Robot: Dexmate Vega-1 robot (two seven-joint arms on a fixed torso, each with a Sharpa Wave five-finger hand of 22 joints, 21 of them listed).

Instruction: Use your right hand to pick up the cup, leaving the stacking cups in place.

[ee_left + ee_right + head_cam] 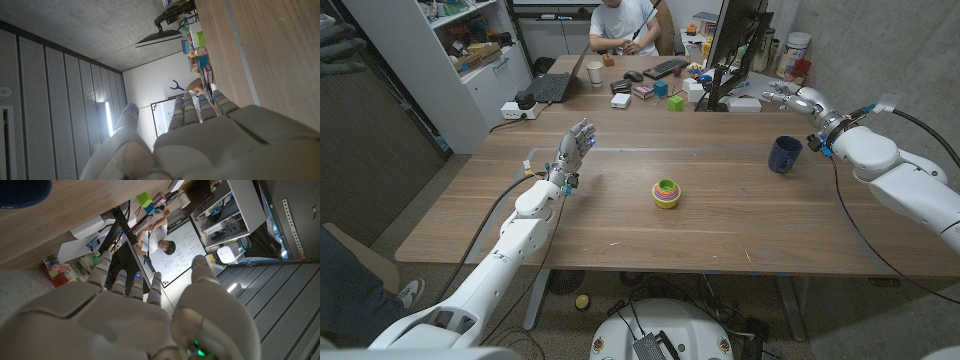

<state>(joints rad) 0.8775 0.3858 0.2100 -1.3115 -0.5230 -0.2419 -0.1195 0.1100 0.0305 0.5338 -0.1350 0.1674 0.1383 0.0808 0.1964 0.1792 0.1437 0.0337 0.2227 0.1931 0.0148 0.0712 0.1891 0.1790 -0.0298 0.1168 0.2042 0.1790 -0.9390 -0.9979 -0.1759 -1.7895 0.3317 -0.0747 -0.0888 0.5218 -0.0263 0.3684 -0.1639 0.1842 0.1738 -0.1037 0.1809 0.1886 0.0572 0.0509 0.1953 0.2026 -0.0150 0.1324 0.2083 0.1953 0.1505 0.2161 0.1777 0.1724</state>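
A dark blue cup [784,154] stands upright on the wooden table [720,230] at the right. The nested stacking cups [667,192], yellow, green and pink, sit near the table's middle. My right hand [794,100] hovers beyond and a little right of the blue cup, fingers spread, holding nothing. An edge of the blue cup [22,192] shows in the right wrist view, clear of the right hand [135,315]. My left hand [576,146] is raised over the table's left part, fingers apart and empty; the left hand [200,140] also shows in its own wrist view.
Behind the table stands a second desk with a laptop [552,86], a keyboard [665,68], a monitor [738,40], coloured blocks [675,102] and a paper cup [594,72]. A person [625,25] sits there. White shelving [450,60] stands at the left.
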